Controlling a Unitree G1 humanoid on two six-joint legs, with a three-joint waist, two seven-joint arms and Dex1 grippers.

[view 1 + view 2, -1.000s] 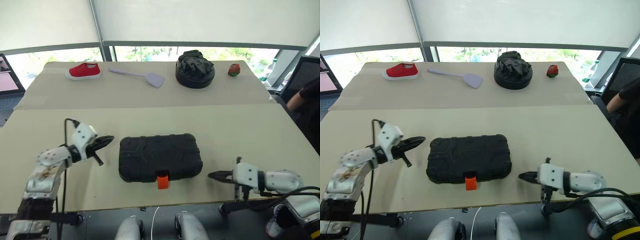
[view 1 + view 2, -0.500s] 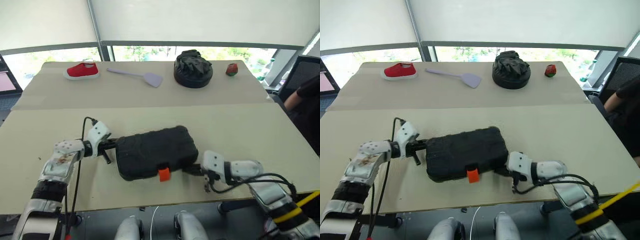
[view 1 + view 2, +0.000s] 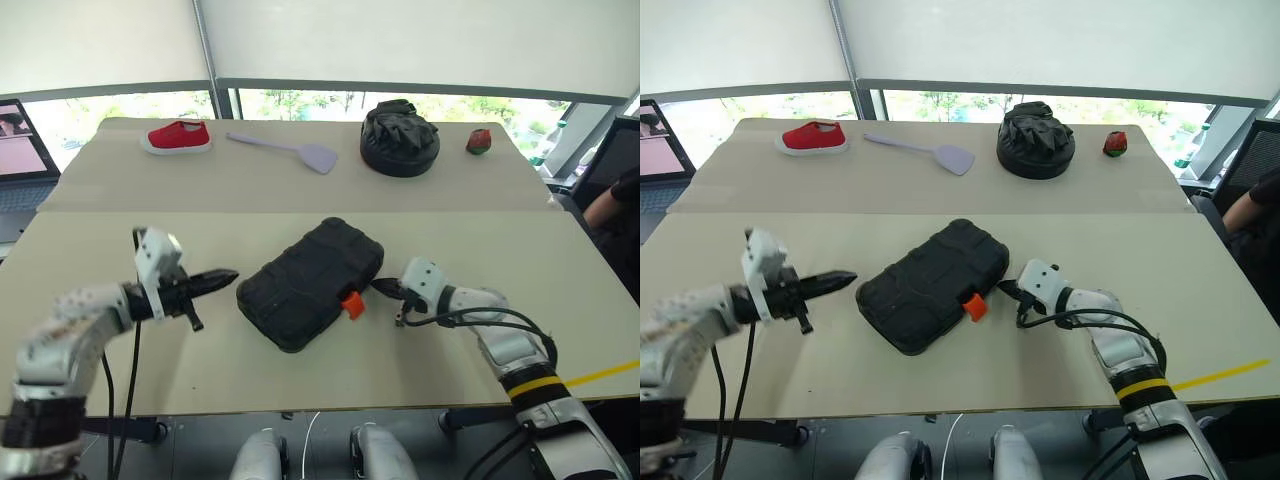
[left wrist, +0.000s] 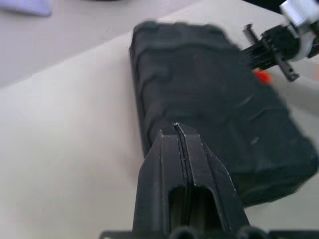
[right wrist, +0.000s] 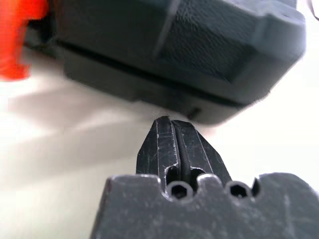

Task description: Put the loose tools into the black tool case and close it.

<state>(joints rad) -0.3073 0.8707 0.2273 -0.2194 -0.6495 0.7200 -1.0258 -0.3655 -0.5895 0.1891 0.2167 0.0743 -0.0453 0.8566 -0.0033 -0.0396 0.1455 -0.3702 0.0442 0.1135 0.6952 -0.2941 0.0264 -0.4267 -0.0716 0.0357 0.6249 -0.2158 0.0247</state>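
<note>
A: Where does the black tool case (image 3: 311,283) sit right now?

B: Lid down, skewed on the near half of the tabletop (image 3: 480,370), its orange latch (image 3: 351,304) facing the near-right. No loose tools lie out on the tabletop, so my guess is the case first needs squaring up and opening.

A: And the pincers?

B: The left pincer (image 3: 226,277) has its fingers pressed together, holding nothing, hanging just off the case's left end with a sliver of tabletop between them. The right pincer (image 3: 381,288) is pressed together too, empty, its tip at the case's right edge beside the latch. Whether it actually touches, I cannot tell.

A: So how should the step go?

B: Treat the closed tips as pushers. Press low on the case wall, not the lid, so it slides instead of tipping. Use the left tip as a stop at the far end so the case pivots rather than skating away. Keep the right tip clear of the latch until it's time to flip it

A: Any risks?

B: A glancing push on that rounded corner could slip off
</note>
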